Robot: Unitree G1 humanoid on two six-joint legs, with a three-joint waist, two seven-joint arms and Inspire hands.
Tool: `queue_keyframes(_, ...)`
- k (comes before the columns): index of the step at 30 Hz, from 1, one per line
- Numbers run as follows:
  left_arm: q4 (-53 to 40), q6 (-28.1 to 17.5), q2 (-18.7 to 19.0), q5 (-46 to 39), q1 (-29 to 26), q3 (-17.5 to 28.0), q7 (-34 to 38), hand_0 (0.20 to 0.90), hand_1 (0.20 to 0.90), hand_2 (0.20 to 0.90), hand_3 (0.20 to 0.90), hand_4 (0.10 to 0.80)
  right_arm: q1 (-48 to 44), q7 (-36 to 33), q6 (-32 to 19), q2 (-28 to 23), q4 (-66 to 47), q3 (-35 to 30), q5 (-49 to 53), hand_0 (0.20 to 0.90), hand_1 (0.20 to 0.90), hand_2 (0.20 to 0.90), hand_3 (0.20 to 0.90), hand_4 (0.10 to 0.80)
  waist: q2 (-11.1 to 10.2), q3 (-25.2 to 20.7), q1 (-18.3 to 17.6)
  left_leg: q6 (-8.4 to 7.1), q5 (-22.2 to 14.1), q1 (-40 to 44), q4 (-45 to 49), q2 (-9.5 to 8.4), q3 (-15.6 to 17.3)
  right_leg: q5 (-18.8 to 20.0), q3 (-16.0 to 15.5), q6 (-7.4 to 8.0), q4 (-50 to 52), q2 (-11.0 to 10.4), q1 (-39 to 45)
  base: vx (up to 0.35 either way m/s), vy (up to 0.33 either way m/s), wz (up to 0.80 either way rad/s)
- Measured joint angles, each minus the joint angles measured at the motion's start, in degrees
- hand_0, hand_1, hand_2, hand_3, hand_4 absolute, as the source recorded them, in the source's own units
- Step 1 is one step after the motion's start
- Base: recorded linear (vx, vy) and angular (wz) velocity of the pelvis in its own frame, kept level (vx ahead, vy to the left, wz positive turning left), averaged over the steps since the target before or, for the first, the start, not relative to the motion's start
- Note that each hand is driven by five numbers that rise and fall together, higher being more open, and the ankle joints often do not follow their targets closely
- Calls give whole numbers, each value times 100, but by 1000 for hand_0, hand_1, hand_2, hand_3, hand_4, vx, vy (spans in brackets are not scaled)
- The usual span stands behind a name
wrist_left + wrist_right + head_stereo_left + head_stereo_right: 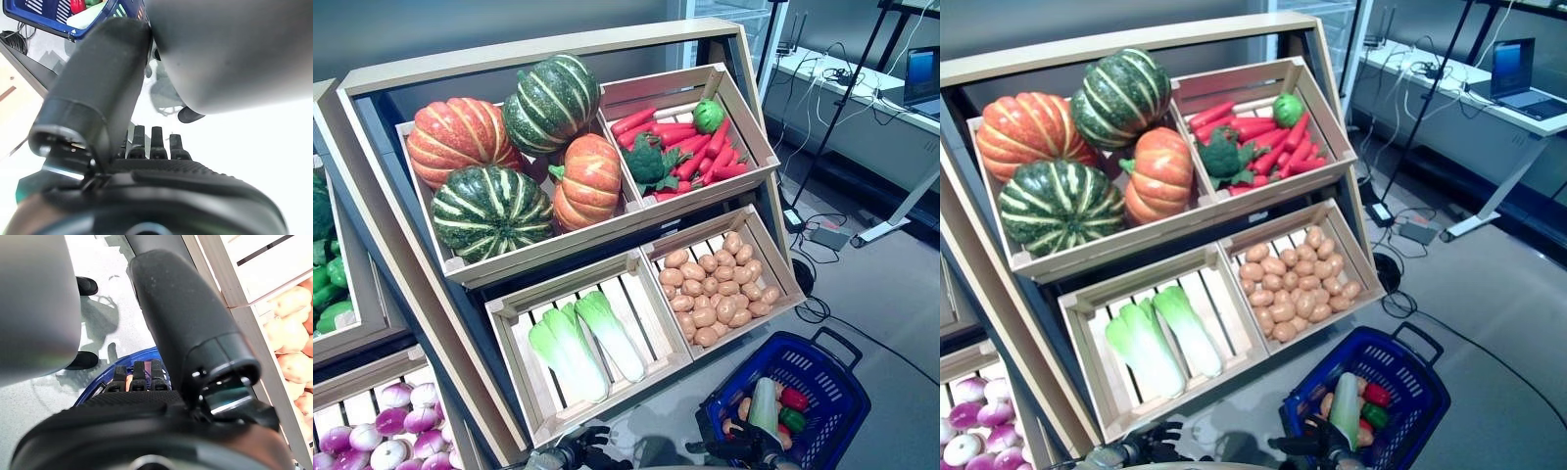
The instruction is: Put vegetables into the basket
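Shelving (372, 211) of tilted wooden crates fills the left and centre, standing on the floor. Its top-left crate holds pumpkins (489, 147), two orange and two striped green. The top-right crate holds red carrots (690, 142) lying mostly lengthwise up the slope, with a broccoli (649, 162) among them. In the lower-left crate two cabbages (587, 343) lie side by side, long axes along the slats, green leaves toward the crate's back edge and white stems toward its front edge. The lower-right crate holds potatoes (717, 289). A blue basket (822, 377) sits on the floor just beside the shelving's lower-right corner; inside it one cabbage (764, 406) stands nearly upright, pale end up, beside red and green vegetables. The right hand (744, 447) is at the basket's near edge, fingers straight and holding nothing. The left hand (582, 450) is low beside the shelving's front edge, fingers relaxed and apart, empty.
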Motion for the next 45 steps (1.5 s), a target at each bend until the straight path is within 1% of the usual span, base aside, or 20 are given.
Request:
queue_keyframes(6,2,33,-18,-12,-6,6,98,900,900,900,900,800,-6,-1,0,-8,-1,-3,5,900,900,900,900,800,24,16,-1,2,-1,2,0,0,-7,0,-5,0,0,1,4,0,0,0)
queue_keyframes(9,-18,39,-28,-315,-4,42,94,900,900,900,900,800,-6,-2,1,-16,-9,-4,5,900,900,900,900,800,37,28,-4,-3,3,4,0,0,-8,0,-5,0,-2,1,5,0,0,0)
queue_keyframes(13,-470,176,-41,-1377,20,502,28,900,900,900,900,800,-5,-3,72,-36,-107,-40,2,900,900,900,900,800,61,151,11,-5,6,31,0,0,-13,1,-7,0,-13,0,32,0,0,0)
queue_keyframes(17,-909,381,-40,-2098,28,629,-122,900,900,900,900,800,-5,-2,101,-63,-108,-62,0,900,900,900,900,800,92,168,29,-9,10,31,0,-1,-29,1,-18,3,-16,1,40,8,1,1)
queue_keyframes(20,-1060,511,-48,-2393,57,712,-186,900,900,900,900,800,-1,-2,103,-82,-129,-80,-3,900,900,900,900,800,115,185,27,9,26,31,1,-1,-33,3,-23,6,-18,1,41,0,0,0)
queue_keyframes(24,-1824,510,-42,-2865,153,1023,-166,900,900,900,900,800,60,-2,104,-134,-215,-92,-4,900,900,900,900,800,145,232,91,-6,19,23,0,-1,-64,1,-52,2,-19,2,46,2,-3,2)
queue_keyframes(27,-2309,495,-34,-3119,57,1327,-177,900,900,900,900,800,126,-2,104,-167,-284,-102,-4,900,900,900,900,800,174,215,83,-12,12,-1,0,1,-93,0,-88,2,-19,4,43,7,-12,6)
queue_keyframes(29,-2462,453,-20,-3230,-35,1417,-154,900,900,900,900,800,163,-3,104,-188,-344,-102,-4,900,900,900,900,800,187,205,79,-24,25,-23,0,0,-137,2,-129,8,-19,5,43,23,-18,10)
queue_keyframes(32,-2565,373,-15,-3224,-128,1441,288,900,900,900,900,800,220,-5,104,-209,-442,-102,-3,900,900,900,900,800,198,198,69,-23,55,-47,1,6,-185,0,-158,7,-20,19,49,17,-15,7)
queue_keyframes(34,-2564,302,-5,-2729,-152,1438,705,900,900,900,900,800,219,-7,103,-213,-442,-101,5,900,900,900,900,800,199,199,69,-30,62,-80,9,9,-205,0,-173,6,-21,26,31,1,-13,4)
queue_keyframes(35,-2564,297,42,-2391,-160,1437,974,900,900,900,900,800,220,-8,103,-216,-441,-100,6,900,900,900,900,800,200,200,69,-33,65,-98,34,11,-211,0,-180,4,-21,28,18,-8,-7,3)
queue_keyframes(36,-2564,288,80,-2228,-159,1448,1137,900,900,900,900,800,221,-9,103,-220,-441,-100,9,900,900,900,900,800,205,202,76,-33,65,-103,36,11,-215,-1,-184,4,-21,28,15,0,0,0)
queue_keyframes(41,-2837,286,296,-2008,-157,1448,1441,900,900,900,900,800,245,-12,81,-260,-447,-96,45,900,900,900,900,800,242,223,90,-49,80,-192,35,10,-246,-1,-217,2,-21,28,-57,-35,-5,3)
queue_keyframes(43,-3000,287,357,-1469,-161,1378,1637,900,900,900,900,800,246,-12,55,-300,-452,-92,87,900,900,900,900,800,284,249,83,-55,95,-239,10,8,-281,-2,-260,1,-21,30,-90,-118,-4,10)
queue_keyframes(44,-3106,286,493,-953,-189,1193,1745,900,900,900,900,800,240,-12,27,-334,-454,-80,172,900,900,900,900,800,319,267,72,-74,111,-327,3,8,-343,-2,-308,-3,-21,34,-172,-177,5,14)
queue_keyframes(45,-3158,285,571,-554,-223,1121,1791,900,900,900,900,800,240,-12,12,-374,-453,-75,225,900,900,900,900,800,364,304,77,-69,135,-388,6,10,-364,4,-316,-2,-21,42,-217,-146,5,11)
